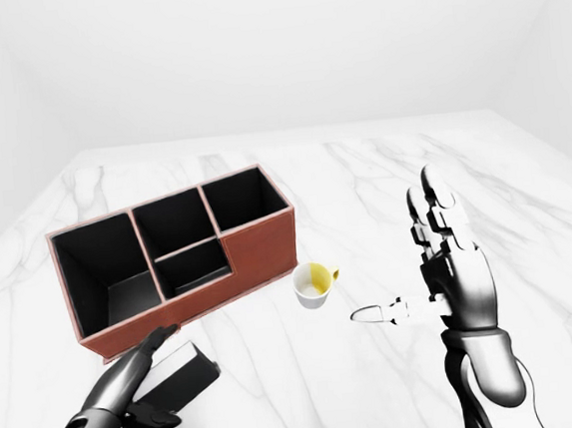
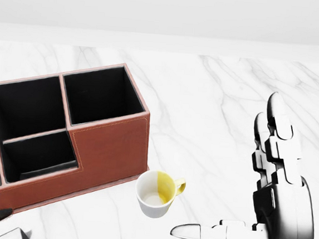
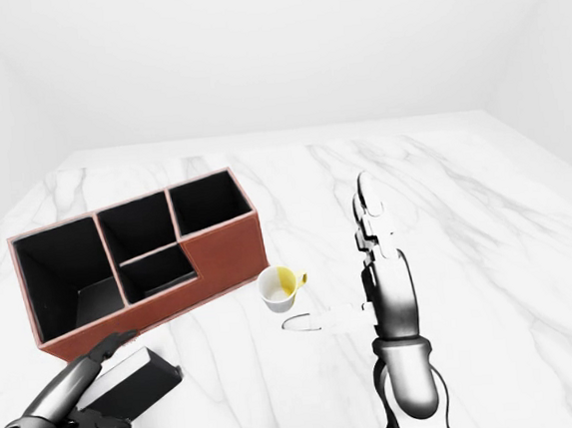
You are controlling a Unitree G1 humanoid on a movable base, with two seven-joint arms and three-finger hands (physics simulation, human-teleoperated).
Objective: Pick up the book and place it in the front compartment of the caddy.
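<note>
Down in the lower left of the left-eye view, left robot hand (image 1: 131, 393) clamped on the book (image 1: 180, 376), fingers over the top, thumb underneath. Dark, flat book, tilted, raised toward the upper right and held just below the caddy's near wall. Not inside any compartment.

Over to the right of the same view: right robot hand (image 1: 440, 261) standing upright, fingers straight and pointing to the top of the frame, thumb stuck out sideways to the left. Spread wide, gripping nothing, apart from everything around it.

Just left of that thumb tip, a small white cup (image 1: 313, 284) with a yellow inside, sitting on the white marble surface (image 1: 363, 177), handle to the right. Close to the caddy's right end, whether touching it cannot be told.

Above the book, the caddy (image 1: 249, 252): reddish-brown outside, black inside, running from lower left to upper right of the frame. One large compartment at the left end, one at the right end, two smaller ones between them, the lower of that pair behind a cut-down wall. All looking dark and bare in the head view.
</note>
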